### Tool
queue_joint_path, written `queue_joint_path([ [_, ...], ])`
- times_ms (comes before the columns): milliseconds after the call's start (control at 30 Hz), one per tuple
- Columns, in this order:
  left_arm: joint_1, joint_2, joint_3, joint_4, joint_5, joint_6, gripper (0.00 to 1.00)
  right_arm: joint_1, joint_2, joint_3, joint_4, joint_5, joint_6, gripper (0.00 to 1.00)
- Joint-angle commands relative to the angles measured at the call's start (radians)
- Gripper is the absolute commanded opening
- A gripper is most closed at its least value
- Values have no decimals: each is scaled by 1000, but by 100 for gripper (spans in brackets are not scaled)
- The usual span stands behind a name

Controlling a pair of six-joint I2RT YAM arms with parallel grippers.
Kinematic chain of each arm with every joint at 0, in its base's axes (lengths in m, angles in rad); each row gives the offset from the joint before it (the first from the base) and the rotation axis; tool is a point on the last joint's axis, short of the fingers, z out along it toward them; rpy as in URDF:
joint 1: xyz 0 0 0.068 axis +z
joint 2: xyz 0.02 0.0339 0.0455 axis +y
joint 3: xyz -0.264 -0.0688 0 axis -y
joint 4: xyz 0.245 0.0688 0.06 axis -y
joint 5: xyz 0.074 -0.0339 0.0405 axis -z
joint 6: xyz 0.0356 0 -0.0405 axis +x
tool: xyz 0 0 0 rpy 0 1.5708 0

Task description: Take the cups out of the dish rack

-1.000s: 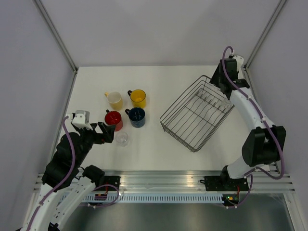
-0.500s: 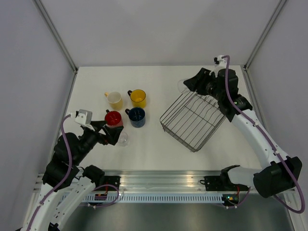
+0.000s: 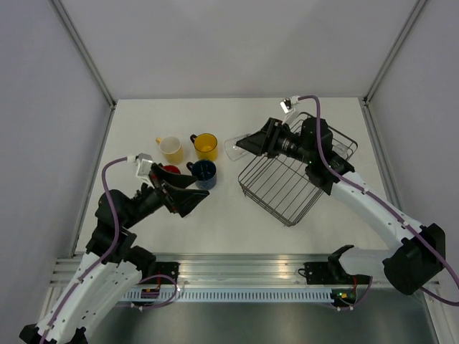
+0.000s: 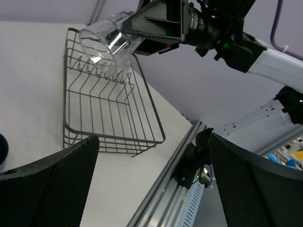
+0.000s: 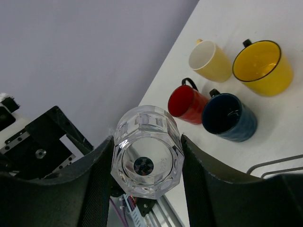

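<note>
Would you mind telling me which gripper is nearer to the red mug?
Left. The left gripper hangs open just nearward of the red mug; the right gripper, shut on a clear tumbler, is farther off by the dish rack.

Bright, even, diffuse light in all views, no hard shadows. Overhead view sharp; white table (image 3: 237,215) nearly blown out, only a faint soft shadow under the dish rack (image 3: 287,179). Left wrist view: white glints on clear tumbler (image 4: 106,40), lower right background blurry. Right wrist view: tumbler close, slightly soft; mugs (image 5: 262,66) crisp.
</note>
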Motion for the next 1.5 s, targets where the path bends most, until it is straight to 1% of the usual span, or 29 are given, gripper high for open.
queue_joint_path([
  [0, -3, 23, -26, 221, 110, -122, 100, 45, -31, -14, 137, -46, 43, 1],
  [267, -2, 53, -103, 506, 159, -248, 100, 154, -37, -35, 219, -54, 84, 0],
  [400, -2, 67, -106, 540, 156, -261, 100, 210, -37, -34, 242, -51, 88, 0],
  [500, -3, 69, -109, 564, 161, -265, 97, 267, -29, -21, 235, -25, 74, 1],
  [533, -3, 69, -107, 566, 161, -265, 96, 296, -26, -11, 224, -14, 66, 0],
  [600, -3, 63, -112, 577, 162, -265, 88, 334, -14, 3, 215, 3, 49, 0],
  [633, -3, 63, -112, 581, 162, -266, 88, 347, -11, 8, 209, 10, 43, 1],
  [667, -3, 61, -117, 596, 167, -268, 78, 356, -9, 12, 204, 18, 39, 0],
  [700, -3, 60, -117, 603, 171, -274, 71, 365, -5, 15, 201, 24, 29, 0],
  [733, -3, 55, -118, 607, 171, -277, 61, 376, 0, 18, 200, 27, 29, 0],
  [767, -5, 54, -117, 610, 176, -280, 45, 379, 3, 22, 201, 27, 29, 0],
  [800, -3, 49, -117, 610, 176, -283, 37, 387, 6, 20, 203, 29, 28, 0],
  [833, -3, 41, -118, 609, 176, -284, 20, 390, 12, 22, 204, 30, 28, 0],
  [867, -3, 34, -118, 606, 174, -285, 15, 391, 14, 22, 204, 30, 28, 0],
  [900, -3, 31, -118, 595, 173, -280, 13, 397, 12, 20, 206, 30, 26, 0],
  [967, -3, 18, -117, 583, 165, -274, 2, 402, 15, 18, 207, 33, 25, 0],
  [1067, -3, 15, -117, 571, 164, -265, 2, 404, 14, 15, 206, 38, 23, 0],
  [1100, -3, 14, -117, 568, 165, -260, 2, 402, 12, 17, 206, 38, 20, 5],
  [1133, -3, 14, -117, 563, 167, -260, 2, 402, 11, 11, 204, 40, 17, 14],
  [1167, -3, 15, -114, 555, 170, -251, 2, 404, 6, 8, 201, 47, 8, 29],
  [1200, -3, 15, -112, 542, 168, -243, 2, 402, 0, 3, 195, 81, 2, 67],
  [1233, -3, 15, -107, 525, 165, -232, 2, 402, -20, -3, 163, 110, -14, 88],
  [1267, -3, 14, -97, 476, 161, -205, 2, 402, -32, -3, 137, 142, -53, 97],
  [1300, -3, 11, -91, 445, 156, -187, 2, 402, -44, 0, 106, 188, -76, 98],
  [1333, -3, 9, -81, 405, 145, -164, 2, 402, -72, 3, 36, 275, -96, 98],
  [1367, -3, 9, -57, 299, 113, -138, 2, 402, -84, 8, -1, 335, -116, 98],
  [1400, -3, 12, -45, 253, 96, -86, 2, 402, -95, 8, -38, 387, -154, 98],
  [1433, -3, 15, -19, 197, 55, -61, 2, 402, -120, 14, -117, 505, -170, 98],
  [1467, -3, 24, -3, 102, 35, -20, 2, 402, -130, 17, -151, 553, -185, 98],
])
